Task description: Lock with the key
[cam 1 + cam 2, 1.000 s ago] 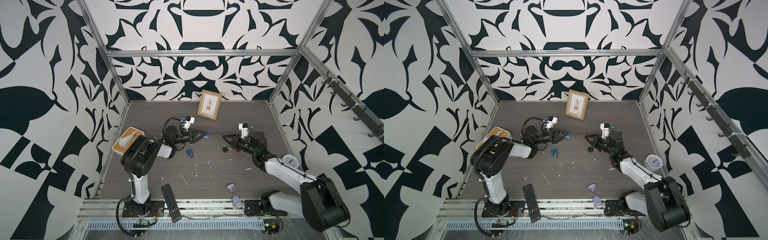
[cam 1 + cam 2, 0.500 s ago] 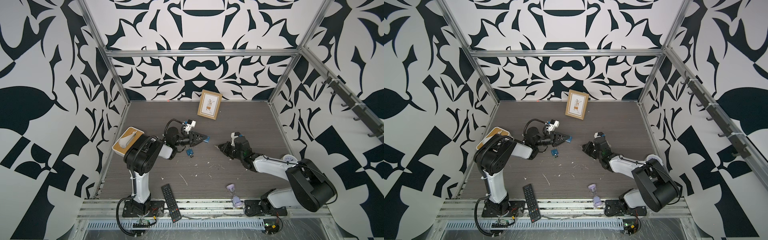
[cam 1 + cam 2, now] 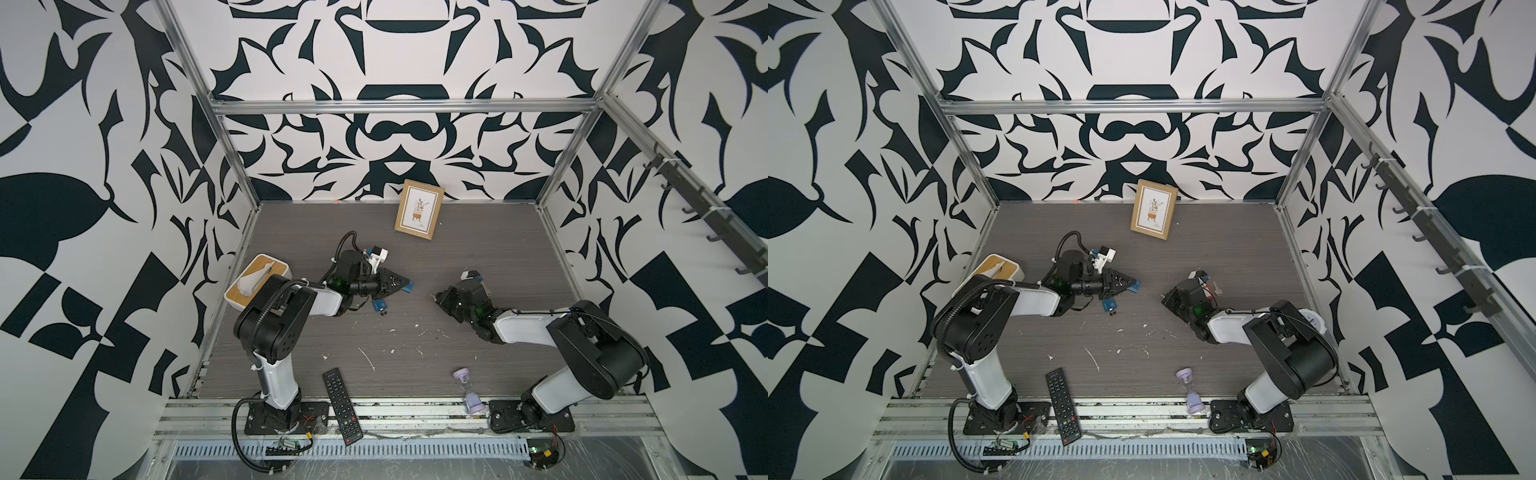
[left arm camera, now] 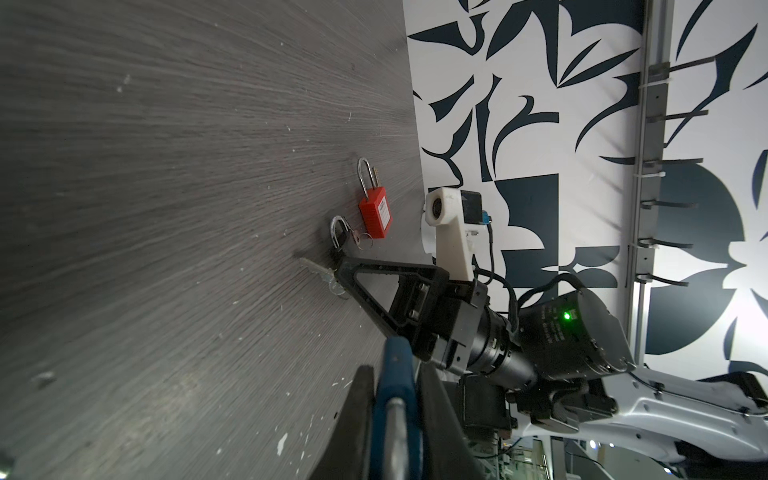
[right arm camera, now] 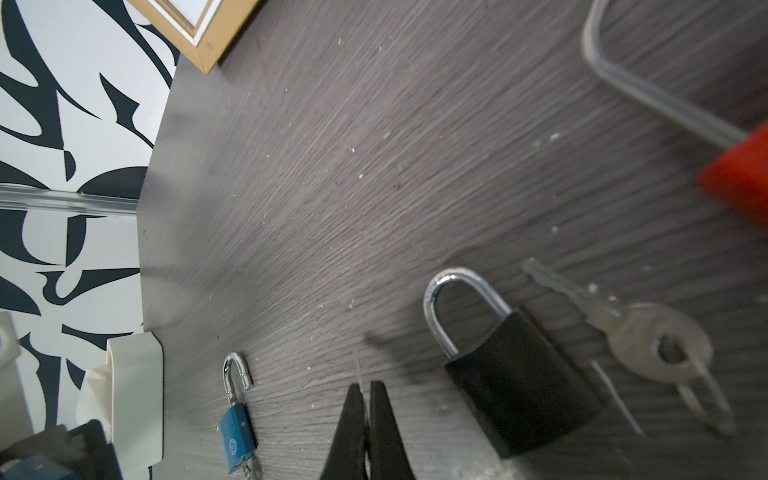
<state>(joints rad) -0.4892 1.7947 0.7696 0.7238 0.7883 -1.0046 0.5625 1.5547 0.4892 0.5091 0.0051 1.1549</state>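
Key [image 4: 316,269]: pinched by its head in the right hand [image 5: 368,388], whose fingers are pressed fully together. The blade projects forward, close to the bench [image 3: 478,232] surface, and shows only as a thin edge in the right wrist view. Left hand [image 3: 400,284]: closed almost completely on the body of a blue padlock [image 4: 390,370], raised off the bench. The two hands face each other across the middle of the bench, well apart. A second blue padlock [image 5: 237,432], shackle swung open, lies near the left hand. Near the right hand lie a black padlock [image 5: 515,382], a ringed second key [image 5: 660,345] just beside it, and a red padlock [image 4: 374,212].
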